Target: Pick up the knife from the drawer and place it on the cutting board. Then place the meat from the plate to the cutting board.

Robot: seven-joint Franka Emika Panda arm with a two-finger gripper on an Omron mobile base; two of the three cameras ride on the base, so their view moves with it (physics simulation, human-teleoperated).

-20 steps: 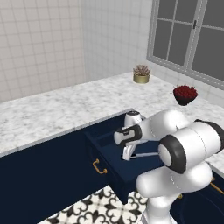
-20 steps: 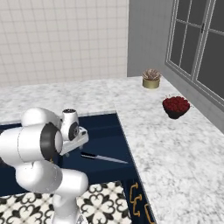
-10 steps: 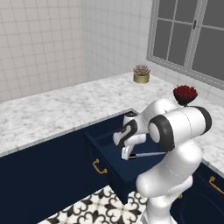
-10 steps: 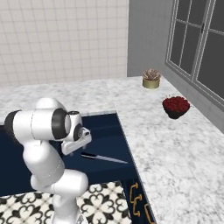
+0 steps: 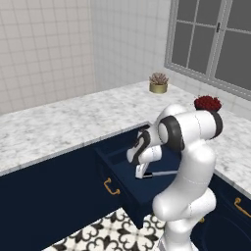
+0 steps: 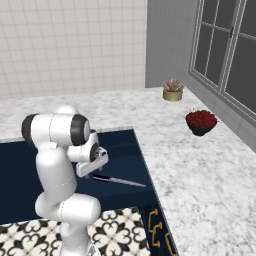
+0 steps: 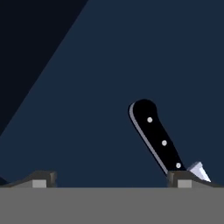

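The silver blade of the black-handled knife point(image 7: 158, 136) is cut off at the hand view's bottom edge toward 5 o'clock, so just a small pale wedge is seen. In the left base view a black bit of the handle shows beside the gripper's white fingers. The two-finger gripper point(image 7: 111, 179) is shown in the hand view by its grey tips and a grey band along the bottom edge. The brass-handled navy drawer's point(image 6: 125, 150) left part is covered by the arm

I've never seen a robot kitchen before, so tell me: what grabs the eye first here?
The big white arm bending down into an open navy drawer, its open gripper low over a black-handled knife lying on the drawer floor. Behind it, on the marble counter, a dark bowl of red fruit and a small potted plant sit below the window.
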